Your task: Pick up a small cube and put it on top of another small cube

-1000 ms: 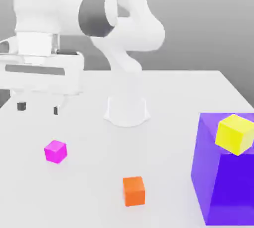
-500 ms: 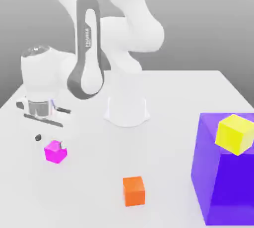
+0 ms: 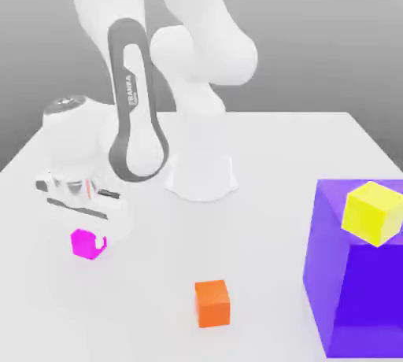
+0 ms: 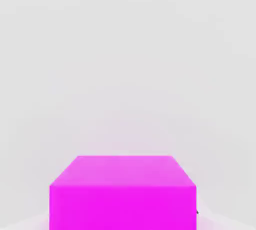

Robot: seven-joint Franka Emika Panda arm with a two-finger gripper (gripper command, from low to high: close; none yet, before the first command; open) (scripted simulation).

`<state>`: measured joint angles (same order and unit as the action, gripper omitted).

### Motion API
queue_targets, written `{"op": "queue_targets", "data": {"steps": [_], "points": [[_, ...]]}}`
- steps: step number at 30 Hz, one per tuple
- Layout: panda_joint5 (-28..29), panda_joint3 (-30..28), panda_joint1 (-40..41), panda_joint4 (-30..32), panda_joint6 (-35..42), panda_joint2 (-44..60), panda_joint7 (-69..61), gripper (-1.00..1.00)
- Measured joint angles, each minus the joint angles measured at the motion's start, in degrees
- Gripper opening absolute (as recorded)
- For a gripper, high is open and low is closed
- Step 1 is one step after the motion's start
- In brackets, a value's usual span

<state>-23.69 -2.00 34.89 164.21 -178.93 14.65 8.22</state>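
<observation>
The small magenta cube (image 3: pixel 85 245) rests on the white table toward the exterior view's left. My gripper (image 3: pixel 88 241) has come down over it and stands open, one pale finger (image 3: pixel 102 240) beside the cube's side on the exterior view's right. Up close in the hand view, the magenta cube (image 4: pixel 122 191) lies flat on the table. The yellow cube (image 3: pixel 373 212) sits tilted on top of the big purple cube (image 3: pixel 354 289) at the exterior view's right.
An orange cube (image 3: pixel 212 303) lies on the table (image 3: pixel 268 227) in the front middle. The arm's white base (image 3: pixel 201 175) stands behind it at the centre. The big purple cube rises tall at the front right.
The hand has swung round and come down from above the table's left side onto the magenta cube, until its fingers straddle it. The cubes have stayed in place.
</observation>
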Motion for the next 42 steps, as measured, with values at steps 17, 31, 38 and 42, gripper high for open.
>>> {"op": "queue_targets", "data": {"steps": [17,31,38,42], "points": [[25.6,-16.4,-9.5,3.7,12.1,-15.9,18.8,-1.0],[21.6,-2.8,-37.2,-21.3,37.7,-19.4,1.3,-1.0],[20.4,6.0,-54.2,-35.8,53.7,-20.3,-10.6,-1.0],[20.8,11.1,-62.7,-43.0,62.3,-20.5,-16.9,-1.0]]}}
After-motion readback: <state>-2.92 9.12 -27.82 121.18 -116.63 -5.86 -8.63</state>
